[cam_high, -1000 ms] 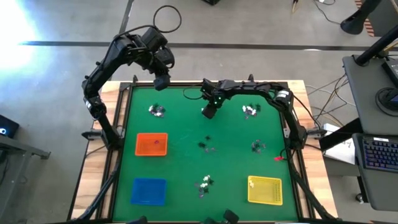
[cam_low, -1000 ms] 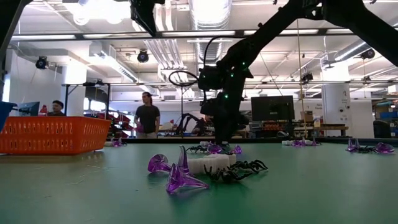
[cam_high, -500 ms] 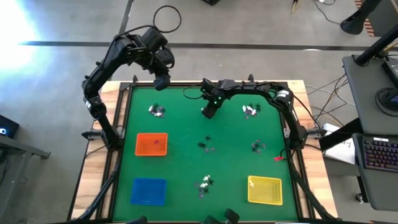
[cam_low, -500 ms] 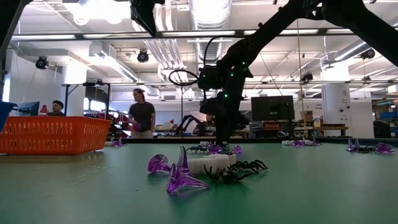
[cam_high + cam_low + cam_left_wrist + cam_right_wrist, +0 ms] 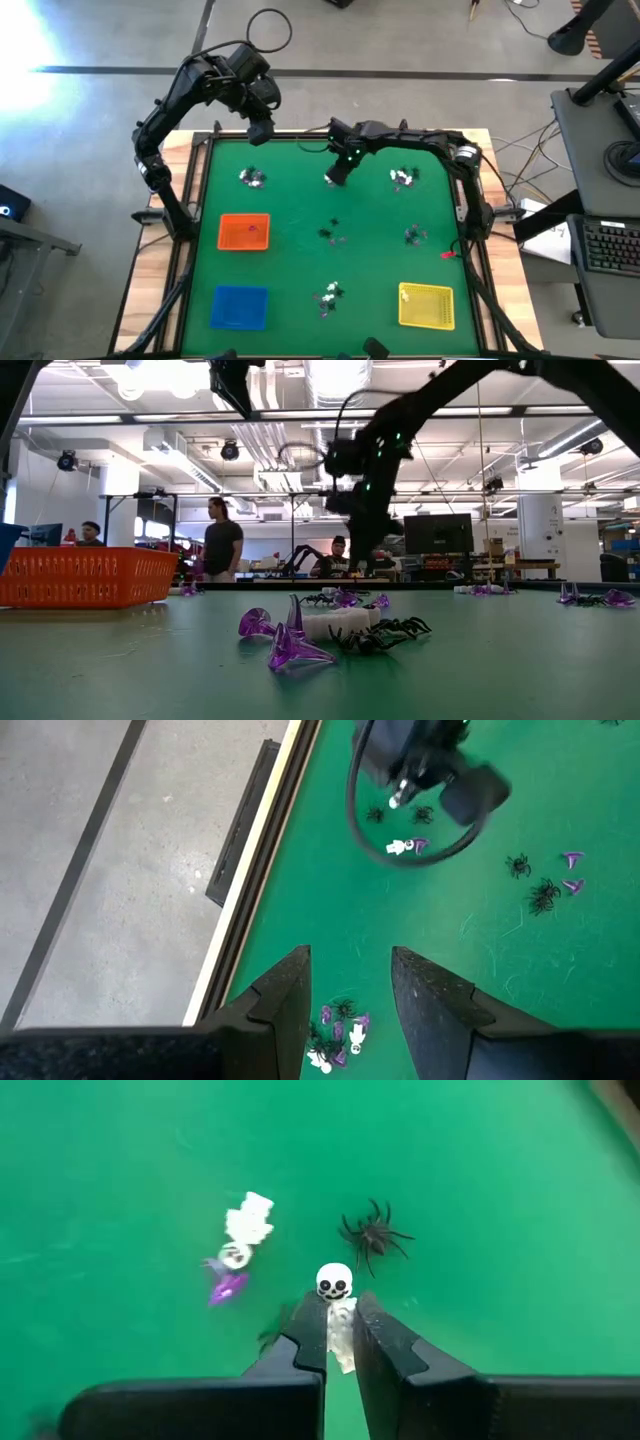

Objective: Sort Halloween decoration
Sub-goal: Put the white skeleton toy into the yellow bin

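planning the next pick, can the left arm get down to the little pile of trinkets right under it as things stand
Probably yes. The left hand hangs open above the small cluster of white, black and purple trinkets near the green mat's edge, with nothing between them. The right hand is farther off, shut on a white skeleton figure.

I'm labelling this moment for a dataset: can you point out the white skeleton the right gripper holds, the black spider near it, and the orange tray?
white skeleton (image 5: 333,1283): right wrist view, on its skull, above the fingers.
black spider (image 5: 373,1235): right wrist view, on its body.
orange tray (image 5: 244,232): high view, on its floor.
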